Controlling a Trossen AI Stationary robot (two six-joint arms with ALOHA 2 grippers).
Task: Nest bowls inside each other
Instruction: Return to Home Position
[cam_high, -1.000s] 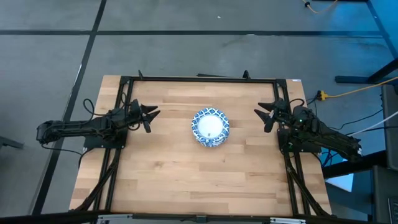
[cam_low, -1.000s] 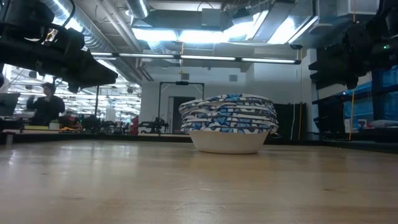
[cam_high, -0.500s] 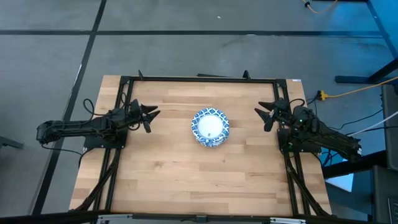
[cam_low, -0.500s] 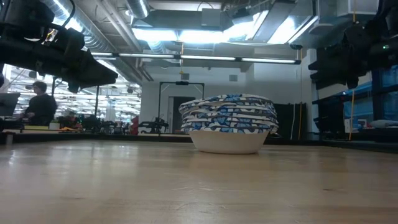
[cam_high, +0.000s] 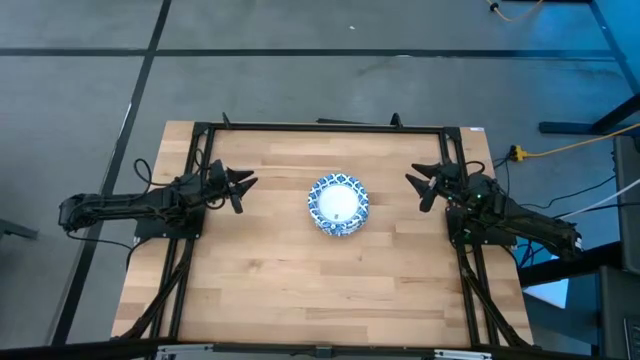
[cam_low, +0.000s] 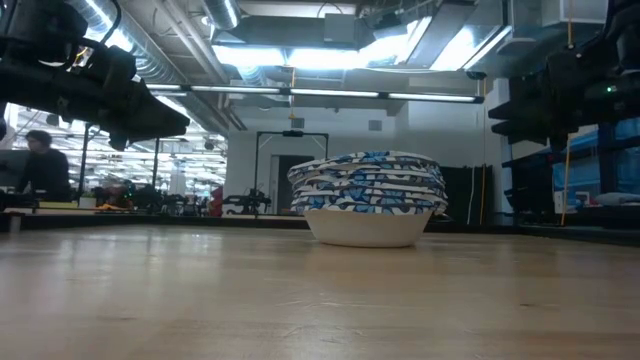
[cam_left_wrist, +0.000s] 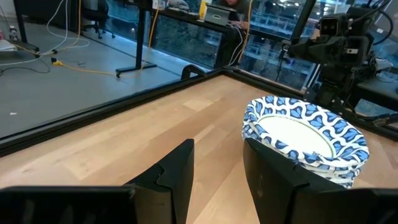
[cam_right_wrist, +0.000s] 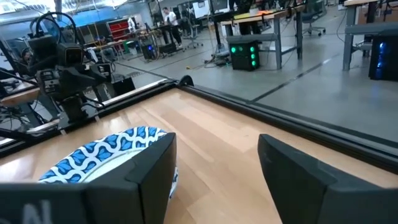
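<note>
Looking over your table (cam_high: 300, 290), you can judge the nesting as good as done: every bowl in view sits in one stack of bowls (cam_high: 338, 204) near the middle of the wood, and no loose bowl shows anywhere on it. From table height, the stack reads as several blue-patterned rims layered closely one inside another. The lowest bowl (cam_low: 367, 230) rests upright on the table and the pile looks roughly level. The topmost bowl (cam_left_wrist: 305, 134) holds nothing in its white inside. Your left gripper (cam_high: 243, 188) hangs on the stack's left, well apart from it, fingers spread and empty. Your right gripper (cam_high: 420, 185) faces it from the opposite side, also well apart, fingers spread with nothing between them. What's left, as I judge it, is only parking both arms; I can't count the bowls exactly
</note>
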